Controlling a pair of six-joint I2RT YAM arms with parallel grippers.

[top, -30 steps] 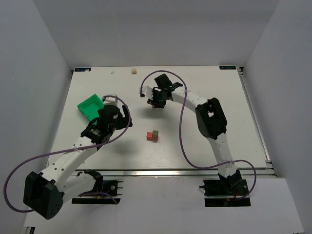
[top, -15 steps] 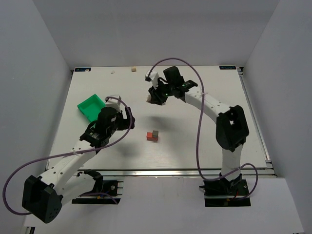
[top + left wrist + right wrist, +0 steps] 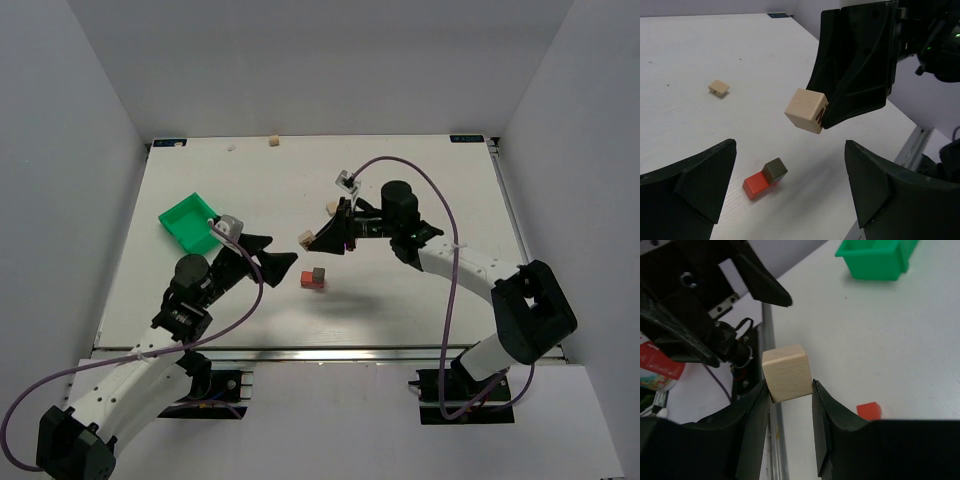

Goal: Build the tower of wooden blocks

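— Can we read anything here?
— No. We see a blue label [image 3: 170, 142] at each far corner of the table [image 3: 250, 180] and dark marks [image 3: 819, 116] on the pale cube [image 3: 806, 110], all illegible to us.

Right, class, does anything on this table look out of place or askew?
A pale block lies alone at the far edge of the table, away from the rest. The grey cube sits off-centre, at the red block's end.
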